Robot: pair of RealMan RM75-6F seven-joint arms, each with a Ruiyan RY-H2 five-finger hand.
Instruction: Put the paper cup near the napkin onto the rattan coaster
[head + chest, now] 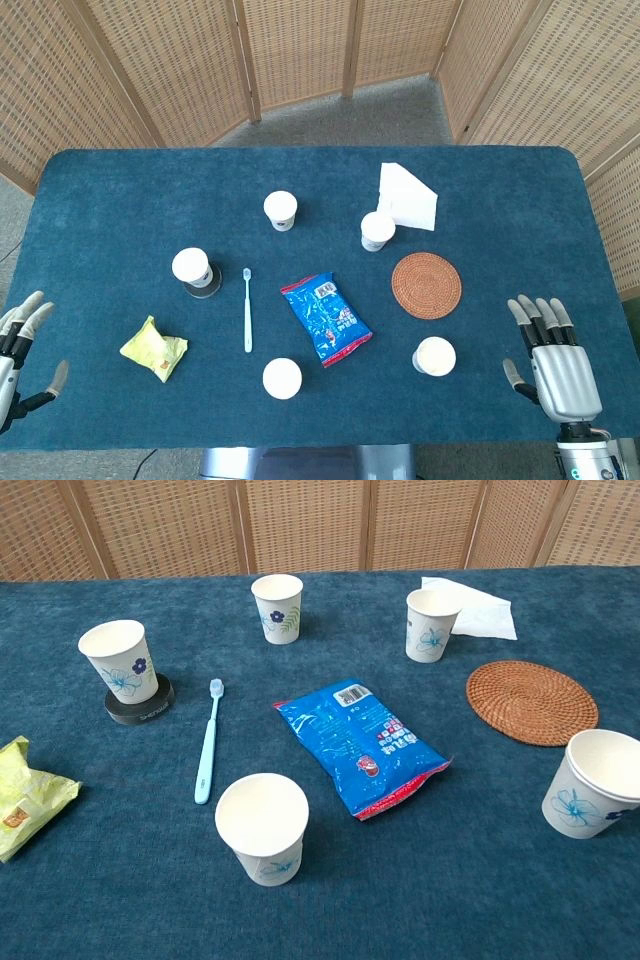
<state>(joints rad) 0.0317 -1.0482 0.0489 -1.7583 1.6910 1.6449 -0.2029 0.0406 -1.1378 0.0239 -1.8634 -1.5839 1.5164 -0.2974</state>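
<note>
A white paper cup (377, 231) (431, 624) with a blue flower print stands upright just beside the white napkin (408, 196) (478, 609). The round rattan coaster (427, 283) (531, 701) lies bare in front of and to the right of that cup. My right hand (553, 363) hovers open near the table's front right edge, well away from the cup. Over the front left edge my left hand (22, 355) is open, fingers spread. Neither hand shows in the chest view.
Several other paper cups stand around: one (435, 356) (594, 783) near the coaster's front, one (282, 378) (263, 826) at the front middle, one (281, 210) (277, 607) at the back, one (191, 270) (119, 660) on a black coaster. A blue snack bag (325, 318), a toothbrush (247, 309) and a yellow packet (153, 348) lie between.
</note>
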